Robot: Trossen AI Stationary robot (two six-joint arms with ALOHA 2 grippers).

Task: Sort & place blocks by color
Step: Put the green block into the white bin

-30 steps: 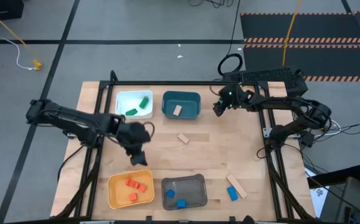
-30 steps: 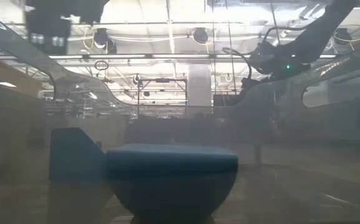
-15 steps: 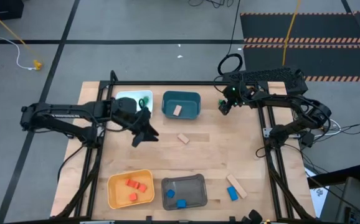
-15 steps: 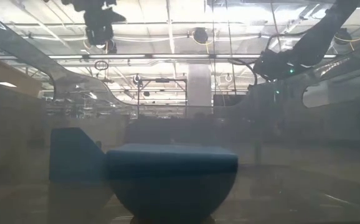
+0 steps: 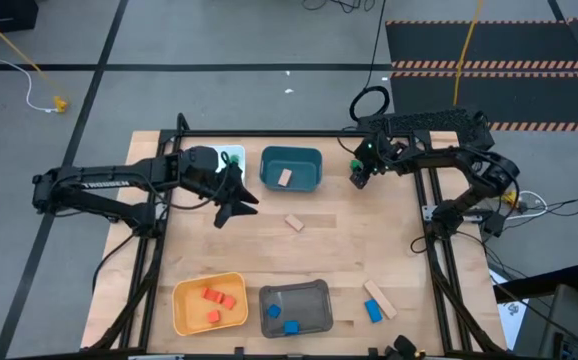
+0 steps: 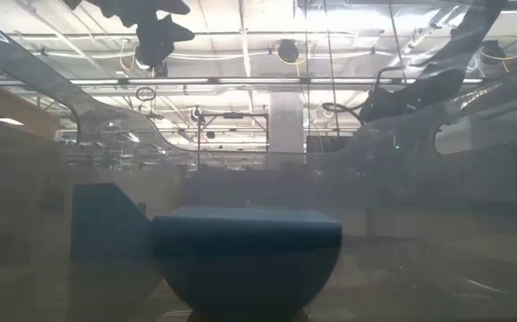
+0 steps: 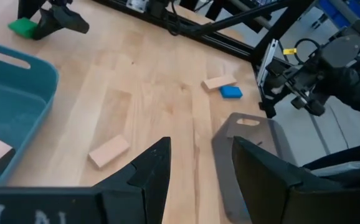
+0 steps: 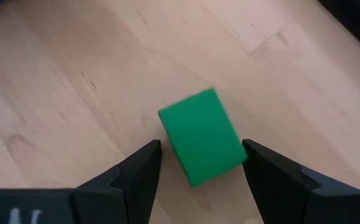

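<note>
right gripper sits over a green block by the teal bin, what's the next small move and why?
Probably lower the right gripper straight down and close. Its wrist view shows the small green block lying on the wooden table in line with the gap between the open fingers, not yet gripped. The left gripper, open and empty, hangs beside the teal bin.

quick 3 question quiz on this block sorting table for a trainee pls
1. True or false: the right claw is shut on the green block.
2. Which bin holds two blue blocks? A teal bin B grey bin C yellow bin
3. What colour is the loose block at mid-table?

Key: 1 false, the open claw straddles the green block. 2 B. 3 tan.
</note>
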